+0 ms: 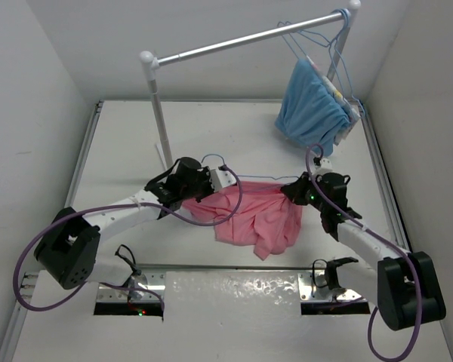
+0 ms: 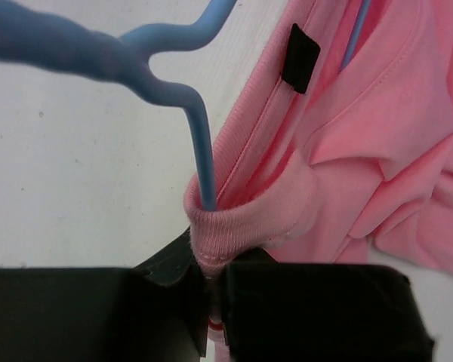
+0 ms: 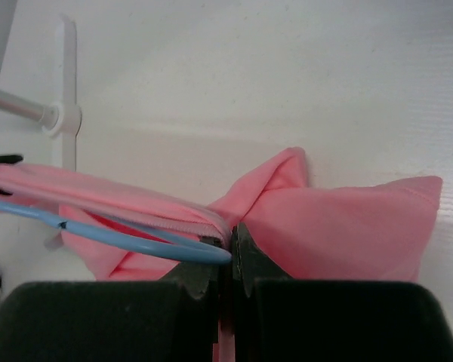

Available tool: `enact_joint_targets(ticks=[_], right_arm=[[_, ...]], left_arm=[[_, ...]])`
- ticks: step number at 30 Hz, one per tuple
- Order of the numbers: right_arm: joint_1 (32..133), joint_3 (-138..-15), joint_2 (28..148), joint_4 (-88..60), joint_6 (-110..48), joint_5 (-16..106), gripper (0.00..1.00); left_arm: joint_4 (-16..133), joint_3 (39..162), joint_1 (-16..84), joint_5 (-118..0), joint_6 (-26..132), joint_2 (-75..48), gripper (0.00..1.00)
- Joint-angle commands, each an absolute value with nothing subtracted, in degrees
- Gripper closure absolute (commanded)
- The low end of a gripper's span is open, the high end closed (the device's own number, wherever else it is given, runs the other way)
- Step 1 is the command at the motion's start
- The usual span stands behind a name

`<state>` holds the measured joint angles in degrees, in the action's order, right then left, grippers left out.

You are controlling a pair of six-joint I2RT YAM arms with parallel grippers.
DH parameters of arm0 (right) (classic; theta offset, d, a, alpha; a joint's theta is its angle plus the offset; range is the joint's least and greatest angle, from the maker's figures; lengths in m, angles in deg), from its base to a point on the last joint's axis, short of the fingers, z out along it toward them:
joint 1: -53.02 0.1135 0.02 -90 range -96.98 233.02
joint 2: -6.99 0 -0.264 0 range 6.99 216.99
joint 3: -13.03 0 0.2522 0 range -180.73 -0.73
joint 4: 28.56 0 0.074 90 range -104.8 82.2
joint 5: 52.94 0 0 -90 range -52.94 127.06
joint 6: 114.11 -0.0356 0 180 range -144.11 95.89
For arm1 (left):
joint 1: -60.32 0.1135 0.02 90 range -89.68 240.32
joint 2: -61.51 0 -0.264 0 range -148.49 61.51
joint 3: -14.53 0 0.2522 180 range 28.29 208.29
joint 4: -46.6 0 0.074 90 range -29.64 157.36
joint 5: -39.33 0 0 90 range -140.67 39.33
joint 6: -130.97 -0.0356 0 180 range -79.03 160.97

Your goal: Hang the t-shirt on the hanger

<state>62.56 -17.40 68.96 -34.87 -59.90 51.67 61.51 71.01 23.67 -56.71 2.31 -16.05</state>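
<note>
Item: t-shirt (image 1: 253,219), pink, slung between both hands mid-surface (image 1: 234,136), hanger (image 2: 200,143) threaded through its collar; left hand (image 2: 211,283) clamped on collar rib, right hand (image 3: 228,264) clamped on fabric at the wire's end; advise even tension while seating the shoulders.

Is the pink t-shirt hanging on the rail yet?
No, the t-shirt lies on the table, apart from the rail where a blue garment hangs.

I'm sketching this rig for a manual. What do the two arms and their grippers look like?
Both arms match: the left arm and right arm have white tubular links between chunky black joint housings. A purple cable loops loosely along each. The left gripper and right gripper have blocky matte-black fingers tapering to narrow tips. No markings are visible.
</note>
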Motion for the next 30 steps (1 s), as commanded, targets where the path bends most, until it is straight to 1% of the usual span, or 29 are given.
enact_joint_targets(ticks=[1, 2, 3, 6, 9, 10, 12, 13, 14, 15, 17, 18, 21, 22, 23, 24, 26, 27, 28, 30], right_arm=[[58.12, -18.23, 70.09, -32.27, -53.64, 49.49, 1.00], [58.21, -17.88, 70.88, -35.85, -54.16, 51.63, 1.00], [58.21, -17.79, 72.36, -37.20, -55.82, 53.56, 0.94], [58.30, -17.09, 73.61, -39.05, -57.06, 55.52, 0.89], [58.30, -15.68, 72.56, -39.58, -56.89, 54.73, 0.76], [58.30, -15.50, 71.60, -39.41, -56.63, 54.55, 0.64], [58.38, -16.11, 70.01, -35.21, -55.05, 53.76, 0.52], [58.30, -17.51, 66.96, -31.97, -54.09, 52.54, 0.43], [58.38, -18.30, 64.84, -24.37, -52.95, 50.09, 0.39], [58.39, -18.75, 62.47, -20.90, -51.54, 43.46, 0.33], [58.30, -19.89, 55.55, -11.87, -49.52, 37.18, 0.20], [58.21, -20.42, 53.50, -9.29, -48.64, 32.02, 0.18], [58.21, -22.79, 46.73, -2.33, -45.04, 27.93, 0.17], [58.30, -23.93, 45.24, -1.01, -43.98, 28.62, 0.17], [58.38, -24.55, 42.44, -0.91, -41.10, 30.45, 0.17], [58.30, -25.07, 41.19, -1.17, -40.03, 35.52, 0.18], [58.39, -25.69, 38.91, -5.55, -38.70, 42.91, 0.19], [58.65, -26.04, 38.81, -7.22, -38.26, 47.13, 0.20], [59.00, -26.83, 39.15, -9.15, -38.00, 54.91, 0.21], [61.19, -28.06, 41.86, -13.73, -36.16, 60.94, 0.21]], left_arm=[[63.70, 70.56, 26.48, -53.26, 1.23, -12.58, 1.00], [63.79, 70.74, 26.39, -55.22, 2.37, -12.50, 1.00], [63.97, 71.09, 26.48, -57.24, 3.43, -12.49, 1.00], [64.85, 72.23, 26.39, -64.88, 8.08, -12.85, 1.00], [65.20, 72.50, 26.30, -68.06, 9.50, -12.85, 1.00], [65.11, 72.50, 26.30, -67.72, 9.50, -12.93, 1.00], [65.02, 72.85, 26.30, -65.09, 9.33, -13.11, 1.00], [64.94, 73.02, 26.39, -63.95, 9.24, -13.20, 1.00], [64.85, 73.28, 26.30, -62.89, 9.15, -13.11, 1.00], [64.93, 73.55, 26.30, -61.14, 8.98, -13.11, 1.00], [65.11, 74.25, 26.39, -60.08, 8.71, -13.37, 1.00], [65.20, 74.51, 26.30, -59.29, 8.02, -13.46, 1.00], [66.95, 76.01, 26.22, -57.62, 5.83, -14.69, 1.00], [67.74, 76.79, 26.04, -57.35, 5.12, -15.39, 1.00], [68.53, 77.15, 25.95, -57.69, 3.20, -15.74, 1.00], [69.93, 77.42, 25.95, -57.96, 2.39, -15.83, 1.00], [70.82, 77.86, 25.60, -59.18, -0.06, -16.18, 1.00], [71.61, 77.94, 25.51, -59.54, -0.69, -16.19, 1.00], [72.05, 78.38, 25.08, -59.89, -1.30, -16.10, 1.00], [74.58, 79.17, 24.55, -61.82, -3.41, -16.10, 1.00]])
